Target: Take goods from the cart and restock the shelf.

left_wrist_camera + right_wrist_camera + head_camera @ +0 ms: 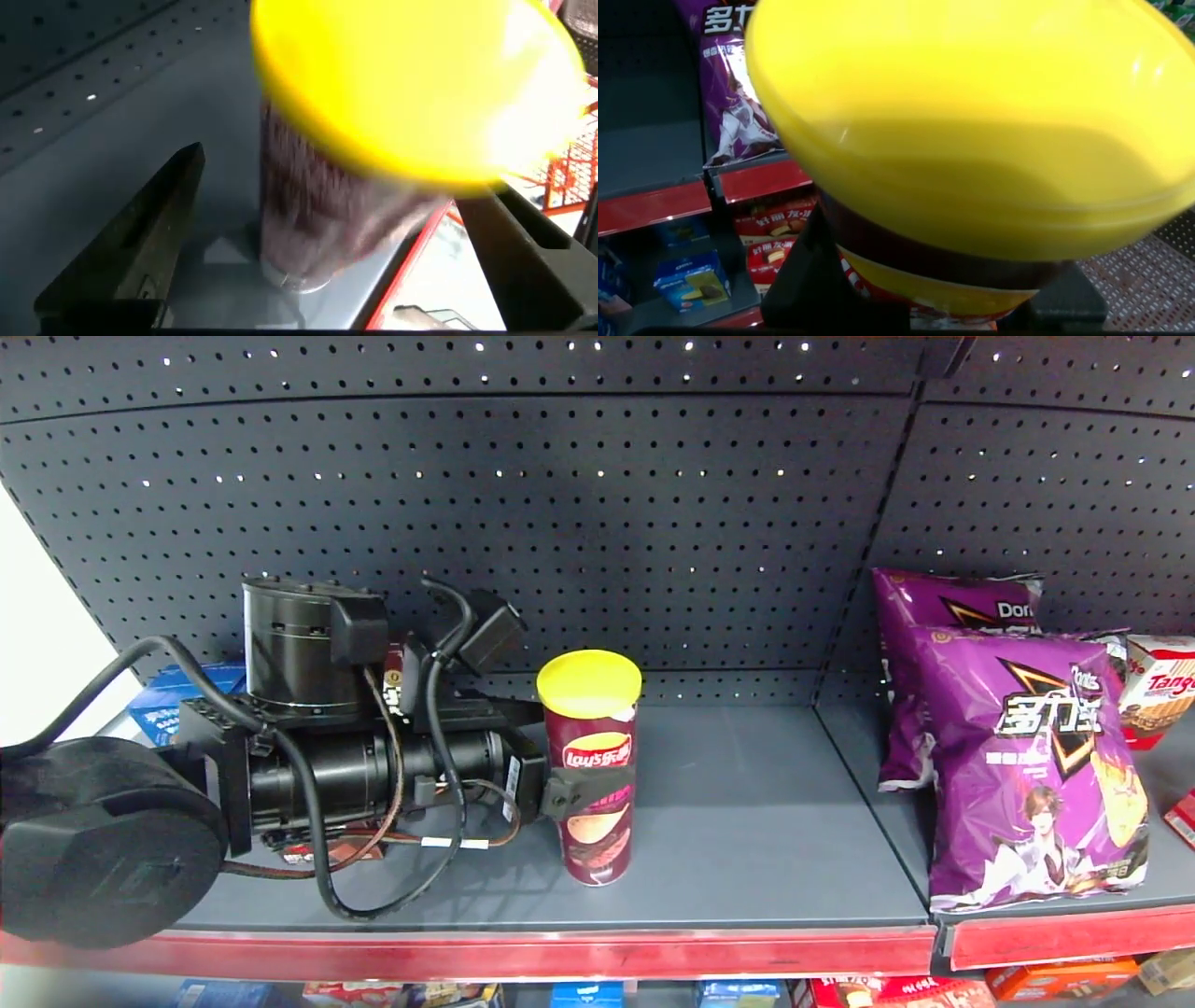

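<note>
A maroon chip can [590,770] with a yellow lid stands upright on the grey shelf [747,821]. My left gripper [594,786] reaches in from the left and straddles its middle. In the left wrist view the same can [327,215] sits between the fingers [140,243]; the pegboard-side finger stands apart from it, so the gripper is open. My right gripper [934,294] is shut on a second yellow-lidded chip can [971,140], held in front of the shelving.
Two purple chip bags [1018,747] lean at the shelf's right, with a red-and-white box [1158,686] behind them. A blue box [173,695] sits behind my left arm. Bare shelf lies between the can and the bags. A red lip [560,952] edges the shelf.
</note>
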Controlling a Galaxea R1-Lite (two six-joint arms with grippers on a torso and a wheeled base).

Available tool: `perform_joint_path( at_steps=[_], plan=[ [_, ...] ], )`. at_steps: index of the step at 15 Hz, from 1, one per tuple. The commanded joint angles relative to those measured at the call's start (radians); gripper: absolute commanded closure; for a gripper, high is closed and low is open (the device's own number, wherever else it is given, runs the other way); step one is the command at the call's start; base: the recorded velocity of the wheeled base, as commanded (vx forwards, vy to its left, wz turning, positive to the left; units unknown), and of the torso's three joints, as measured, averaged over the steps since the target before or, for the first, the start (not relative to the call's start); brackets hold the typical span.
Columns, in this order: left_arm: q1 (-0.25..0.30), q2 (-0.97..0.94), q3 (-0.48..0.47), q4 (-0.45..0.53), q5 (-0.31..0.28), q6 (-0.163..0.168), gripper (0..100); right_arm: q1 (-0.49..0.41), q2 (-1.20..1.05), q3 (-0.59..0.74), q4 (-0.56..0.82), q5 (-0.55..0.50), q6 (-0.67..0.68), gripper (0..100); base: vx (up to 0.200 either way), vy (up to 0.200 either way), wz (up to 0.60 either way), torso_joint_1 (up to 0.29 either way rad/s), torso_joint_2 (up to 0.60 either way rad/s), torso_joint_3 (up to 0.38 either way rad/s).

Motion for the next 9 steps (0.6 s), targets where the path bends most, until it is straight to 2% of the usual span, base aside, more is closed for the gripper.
perform_joint_path(
  at_steps=[1,5,9],
  plan=[
    [-0.011,0.023,-0.008,0.000,0.001,0.000,0,0.001,0.000,0.001,0.000,0.000,-0.001,100,0.000,0.000,0.00,0.000,0.00,0.000],
    [-0.038,0.037,-0.021,0.000,0.002,-0.005,0,-0.001,0.000,0.006,0.000,0.000,-0.001,100,0.000,0.000,0.00,0.000,0.00,0.000],
    [-0.015,0.032,-0.020,0.000,0.005,-0.005,0,0.001,0.000,0.004,0.000,0.000,-0.001,100,0.000,0.000,0.00,0.000,0.00,0.000]
  ],
)
